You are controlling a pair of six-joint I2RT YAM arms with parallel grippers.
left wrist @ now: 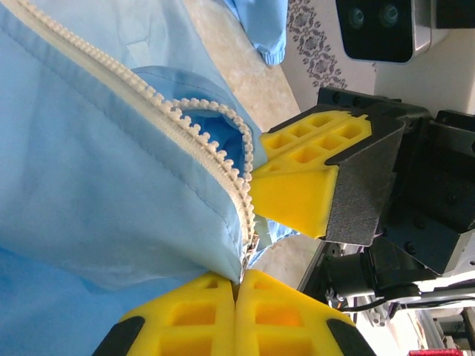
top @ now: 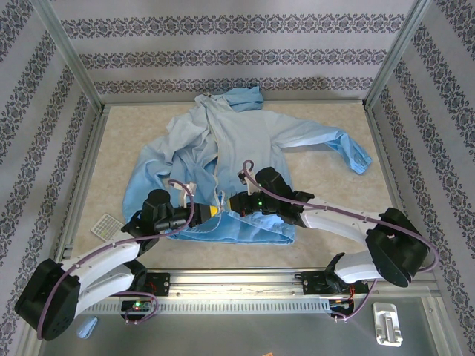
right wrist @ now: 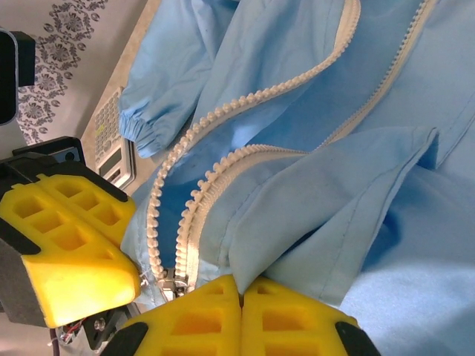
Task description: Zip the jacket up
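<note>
**Lead:** Where is the jacket (top: 245,141)?

**Field:** Flat on the counter (top: 341,185), front up. The hood (top: 237,96) is at the far end and the hem (top: 245,230) is nearest the arm bases. Both end effectors sit at the hem, at the foot of the zipper (right wrist: 252,150).

**Lead:** State of each?

**Field:** Left end effector (left wrist: 238,285): fingers pressed together, with the metal pull at the zipper's foot held between them. Right end effector (right wrist: 239,285): likewise closed, with a fold of the front panel pinched at its tips. The right one holds jacket cloth and nothing else.

**Lead:** Governing relation?

**Field:** The zipper's long axis runs straight ahead of both tips, from hem toward hood. The two tooth rows stand apart along that run. They meet at what appears to be the slider (right wrist: 172,280), which lies between the two end effectors and just beside each one's tips. I cannot rank either arm as nearer.

**Lead:** Arm pose?

**Field:** Both arms reach forward low over the counter and turn inward. The wrists face each other across the hem, tips near but apart.

**Lead:** Assessment?

**Field:** Zipping has not begun. The next move likely needs one side pinning the hem while the other draws the slider ahead along that axis.
</note>
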